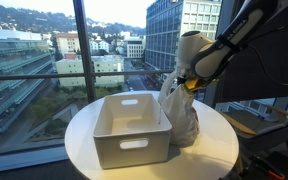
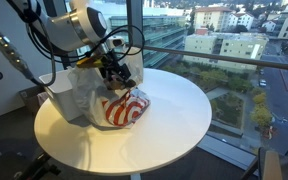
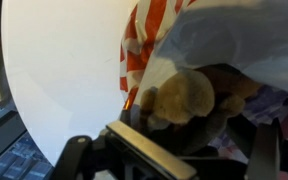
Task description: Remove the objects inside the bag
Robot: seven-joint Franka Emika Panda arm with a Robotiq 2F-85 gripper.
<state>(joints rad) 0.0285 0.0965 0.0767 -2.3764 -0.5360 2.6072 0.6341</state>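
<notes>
- Bag (image 1: pixel 181 122): crinkled whitish plastic with red stripes. It stands on the round white surface (image 1: pixel 80 135), just beside the white bin (image 1: pixel 134 146), touching it or nearly so.
- Hand (image 2: pixel 117 74): at the top of the bag, at its mouth, in both exterior views. The arm reaches in from above.
- Hand state: open, not gripping anything yet. The wrist view shows the two dark fingers wide apart along its bottom edge. In the exterior views the hand is too small and bag folds cover it.
- The wrist view looks into the open mouth. A brown lumpy item (image 3: pixel 184 95) sits just inside, closest to the hand.
- A soft purple-and-white bundle (image 3: pixel 280 104) lies beside the brown item, deeper in and mostly under plastic film.
- Small dark item: can't pick it out. The dark patches near the brown item could be it or just shadow.
- Progress: no item shows in the bin or on the surface in either exterior view. My read is that nothing is removed yet and the whole job is left.
- Current step, my read: reaching into the mouth for the first pick. The brown item is the likeliest target since it is nearest.
- Left to do: grip it, lift it clear and set it down. The bin is my guess for the drop spot. Then do the same for the bundle and the dark item.
- Risk: thin film gets pinched along with the item, so the bag lifts or tips. Nothing holds the bag down.
</notes>
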